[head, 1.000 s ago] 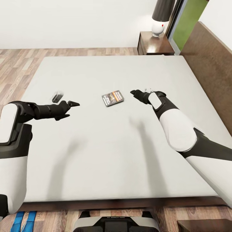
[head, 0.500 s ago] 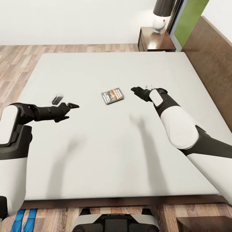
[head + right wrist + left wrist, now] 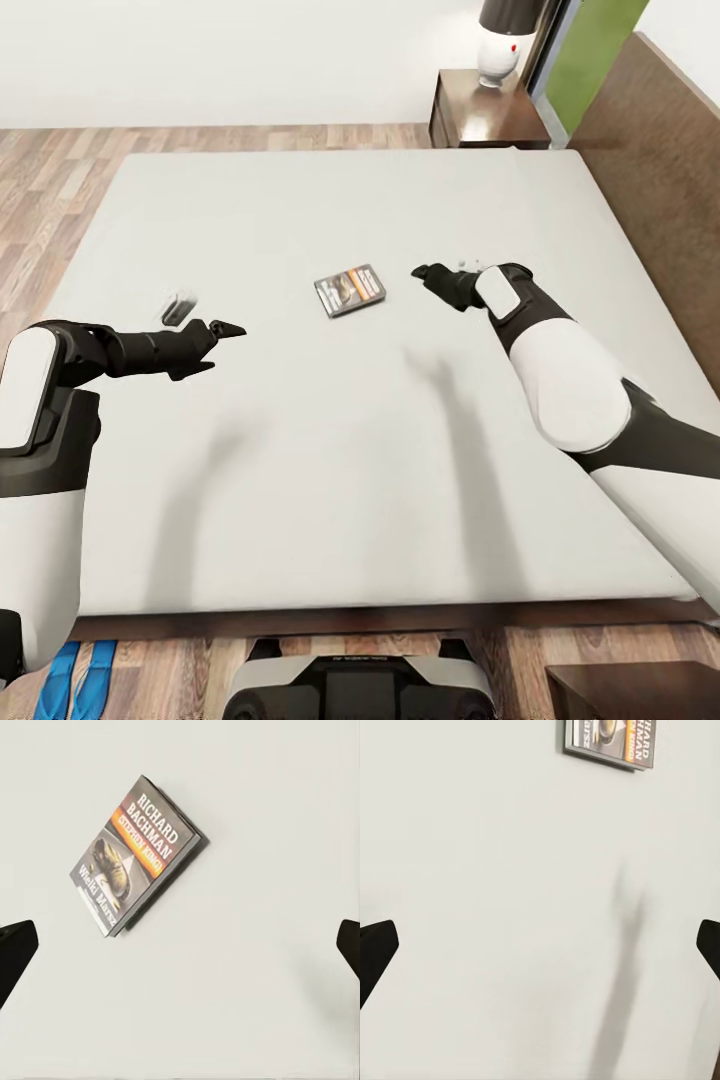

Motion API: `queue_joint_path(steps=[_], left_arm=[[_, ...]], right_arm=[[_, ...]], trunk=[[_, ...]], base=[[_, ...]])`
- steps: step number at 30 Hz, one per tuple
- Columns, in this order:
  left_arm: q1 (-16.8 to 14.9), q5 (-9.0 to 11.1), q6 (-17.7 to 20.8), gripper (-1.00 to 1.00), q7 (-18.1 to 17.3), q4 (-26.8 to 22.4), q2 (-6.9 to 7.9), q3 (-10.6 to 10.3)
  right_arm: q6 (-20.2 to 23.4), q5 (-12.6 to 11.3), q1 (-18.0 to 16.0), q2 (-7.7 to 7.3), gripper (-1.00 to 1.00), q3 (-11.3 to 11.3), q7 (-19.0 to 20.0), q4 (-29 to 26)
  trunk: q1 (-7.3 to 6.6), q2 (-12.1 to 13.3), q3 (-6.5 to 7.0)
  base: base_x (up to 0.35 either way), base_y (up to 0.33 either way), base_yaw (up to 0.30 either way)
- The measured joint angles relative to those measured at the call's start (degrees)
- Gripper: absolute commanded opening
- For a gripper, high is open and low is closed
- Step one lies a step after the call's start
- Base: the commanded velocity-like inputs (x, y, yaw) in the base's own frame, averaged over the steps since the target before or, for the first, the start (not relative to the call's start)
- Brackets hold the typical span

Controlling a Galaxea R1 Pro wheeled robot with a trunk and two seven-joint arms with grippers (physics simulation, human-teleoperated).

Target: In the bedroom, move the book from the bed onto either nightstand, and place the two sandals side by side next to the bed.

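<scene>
The book (image 3: 350, 290) lies flat near the middle of the bed (image 3: 300, 480), dark cover with an orange band; it also shows as the book (image 3: 137, 853) and, cut by the frame edge, the book (image 3: 611, 742). My right gripper (image 3: 424, 273) hovers open just right of it, apart from it, its fingertips (image 3: 15, 949) spread wide. My left gripper (image 3: 226, 329) hangs open over the mattress left of the book, fingertips (image 3: 376, 949) wide apart. The sandals (image 3: 75, 678) lie side by side on the floor at the bed's near left corner. A nightstand (image 3: 487, 120) stands at the far side by the headboard.
A lamp (image 3: 502, 48) stands on the far nightstand. A small dark object (image 3: 178, 305) lies on the mattress near my left gripper. The headboard (image 3: 660, 180) runs along the right. Another dark cabinet corner (image 3: 640, 692) shows at the near right. My base (image 3: 355, 685) is against the bed's near edge.
The head view has shifted, so the bed and nightstand sit a little differently in the picture. My right gripper has edged slightly forward beside the book. Both grippers stay open.
</scene>
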Motion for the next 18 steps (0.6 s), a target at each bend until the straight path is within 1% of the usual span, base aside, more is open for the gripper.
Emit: queue_joint_path(steps=[3,8,18], left_arm=[[0.00,0.00,0.00,1.00,0.00,-0.12,0.00,-0.03],[-0.02,-0.01,0.00,1.00,0.00,-0.23,0.00,-0.05],[0.03,-0.01,0.00,1.00,-0.09,-0.61,0.00,-0.06]], right_arm=[[1.62,-1.29,-1.69,-0.44,1.00,-0.05,0.00,0.10],[2.52,-1.96,-3.20,-0.69,1.00,-0.07,-0.02,0.16],[2.74,-2.16,-3.52,-0.69,1.00,-0.07,0.05,0.18]], trunk=[[0.00,0.00,-0.26],[0.00,0.00,-0.71],[0.00,0.00,-1.59]], base=[[0.000,0.000,0.000],[0.000,0.000,0.000],[0.000,0.000,0.000]])
